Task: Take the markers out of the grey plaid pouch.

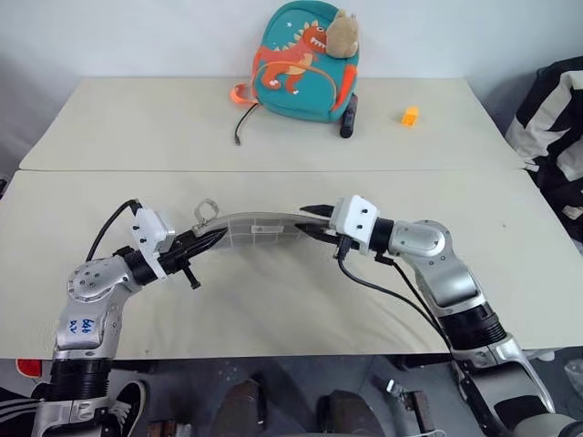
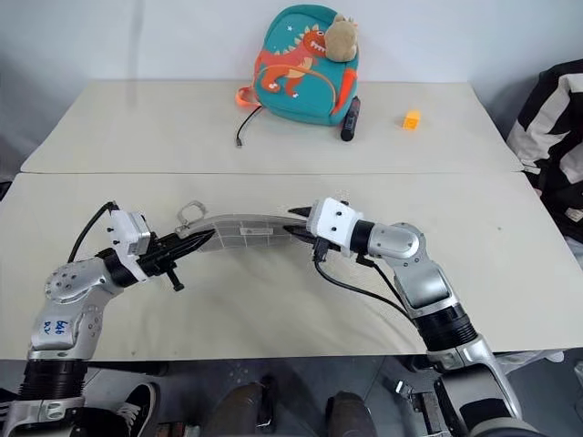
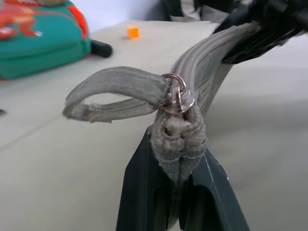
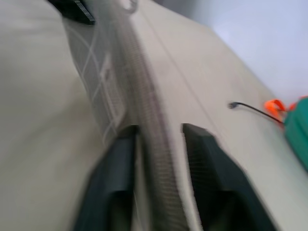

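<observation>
Left gripper [image 3: 179,192] is clamped on the zipper-pull end of the grey plaid pouch [image 1: 260,229], held off the table [image 1: 273,309]. Right gripper [image 4: 161,159] straddles the pouch's opposite end, fingers parted and off the fabric. Risk: pouch sags from the single clamp. Zipper pull [image 3: 177,91] shut; markers hidden

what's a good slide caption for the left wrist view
Left end effector shut on the grey plaid pouch end, beside its zipper ring.
</observation>
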